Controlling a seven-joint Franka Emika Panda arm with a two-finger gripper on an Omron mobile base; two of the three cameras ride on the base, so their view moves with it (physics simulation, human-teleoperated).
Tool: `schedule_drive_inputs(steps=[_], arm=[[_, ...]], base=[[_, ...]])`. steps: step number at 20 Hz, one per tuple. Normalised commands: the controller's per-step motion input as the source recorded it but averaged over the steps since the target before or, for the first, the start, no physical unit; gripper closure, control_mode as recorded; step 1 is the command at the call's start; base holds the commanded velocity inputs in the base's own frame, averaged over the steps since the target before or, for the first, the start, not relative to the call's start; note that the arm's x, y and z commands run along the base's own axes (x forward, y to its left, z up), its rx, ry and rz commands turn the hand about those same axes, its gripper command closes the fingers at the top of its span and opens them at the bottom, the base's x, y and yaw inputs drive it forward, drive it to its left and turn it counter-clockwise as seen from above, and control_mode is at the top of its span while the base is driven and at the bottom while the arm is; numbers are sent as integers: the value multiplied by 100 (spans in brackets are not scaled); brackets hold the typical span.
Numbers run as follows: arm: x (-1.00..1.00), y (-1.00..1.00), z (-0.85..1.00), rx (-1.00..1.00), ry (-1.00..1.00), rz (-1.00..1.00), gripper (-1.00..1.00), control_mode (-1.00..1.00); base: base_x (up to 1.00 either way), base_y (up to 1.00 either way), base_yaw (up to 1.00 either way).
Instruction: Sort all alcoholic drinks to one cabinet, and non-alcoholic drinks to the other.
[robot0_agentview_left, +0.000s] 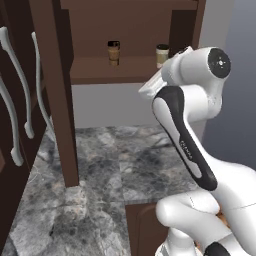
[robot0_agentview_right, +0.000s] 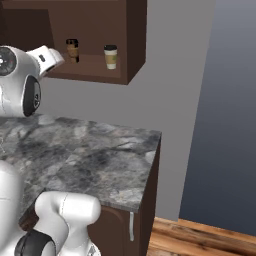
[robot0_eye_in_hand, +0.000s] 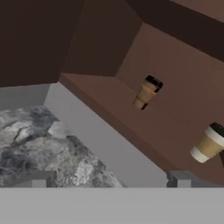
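1. Open wall cabinet (robot0_agentview_right: 135, 40), dark brown wood, mounted above the grey marbled counter (robot0_agentview_right: 100, 160). Its door (robot0_agentview_left: 55, 90) stands swung out towards the camera in the left base view.
2. First coffee cup (robot0_agentview_right: 72, 50), tan with a black lid, upright on the cabinet shelf towards the back. Hand view: (robot0_eye_in_hand: 146, 92).
3. Second coffee cup (robot0_agentview_right: 110, 56), paler, with a dark lid, upright near the shelf's front edge and well apart from the first. Hand view: (robot0_eye_in_hand: 209, 142).
4. Gripper (robot0_eye_in_hand: 109, 177), released: its two finger tips stand wide apart with nothing between them, in front of the shelf. Both non-alcoholic drinks appear to be already placed in this cabinet.
5. Neighbouring cabinet doors with long pale bar handles (robot0_agentview_left: 17, 90), at the left of the left base view. The two bottles cannot be located from these views.
6. Risk, withdrawal: the hand sits in front of the shelf lip; a retreat that dips first could strike the shelf or jolt the second cup, which stands nearest the edge, and tip it off.
7. Risk, door: the open door stands just beside the arm (robot0_agentview_left: 185, 140); a wide swing towards the other cabinet could clip it.
8. Risk, sorting: a bottle added here would mix the two groups.
9. Writing: no brand, label or lettering is legible on either cup; faint marks on the arm's dark cover are too small to read.
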Motion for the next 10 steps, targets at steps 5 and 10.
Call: schedule_drive_inputs(steps=[5,10], arm=[[-20,-28,0,-2,-5,-15,-100,-100],[-27,-26,3,0,0,-18,-100,-100]], base=[[0,0,0],[0,0,0]])
